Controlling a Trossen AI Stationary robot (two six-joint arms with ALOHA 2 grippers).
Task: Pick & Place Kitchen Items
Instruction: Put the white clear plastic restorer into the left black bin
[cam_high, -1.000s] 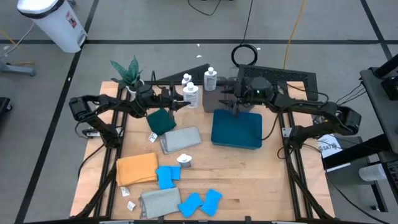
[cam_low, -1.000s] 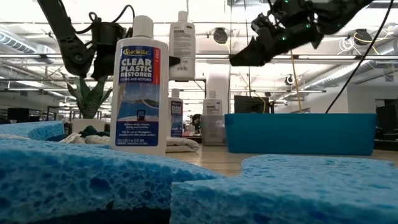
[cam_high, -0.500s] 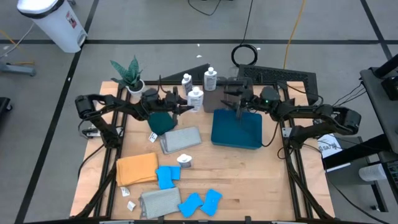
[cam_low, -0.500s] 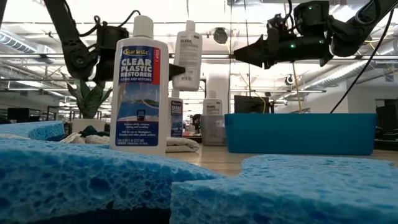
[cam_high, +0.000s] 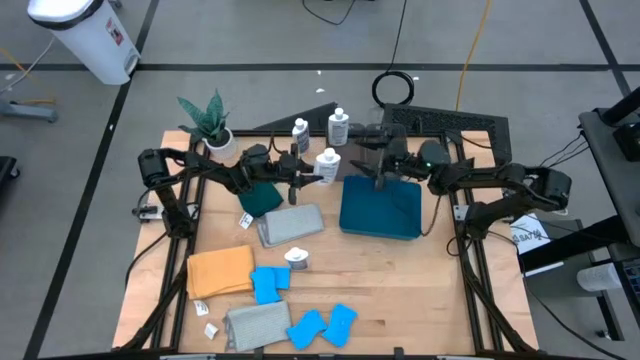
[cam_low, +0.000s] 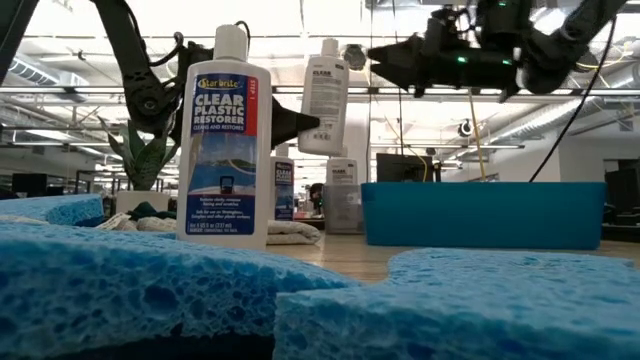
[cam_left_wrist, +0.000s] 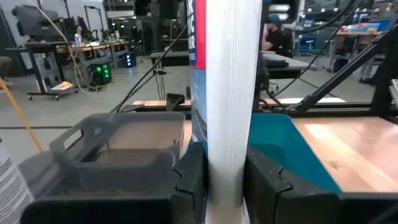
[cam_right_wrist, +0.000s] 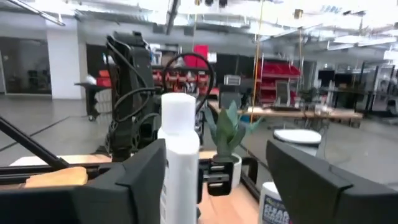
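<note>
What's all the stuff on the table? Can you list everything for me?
bottles: four, white with blue labels; one lifted bottle, two at the back, one front of centre
sponges: several, bright blue, front
cloths: one orange, two grey, one dark green; left half
plant: one, green, white pot, back left
bin: one, blue, right of centre
tray: one, dark grey, behind the bin
left gripper: shut on the lifted bottle
right gripper: open, over the bin's back edge
</note>
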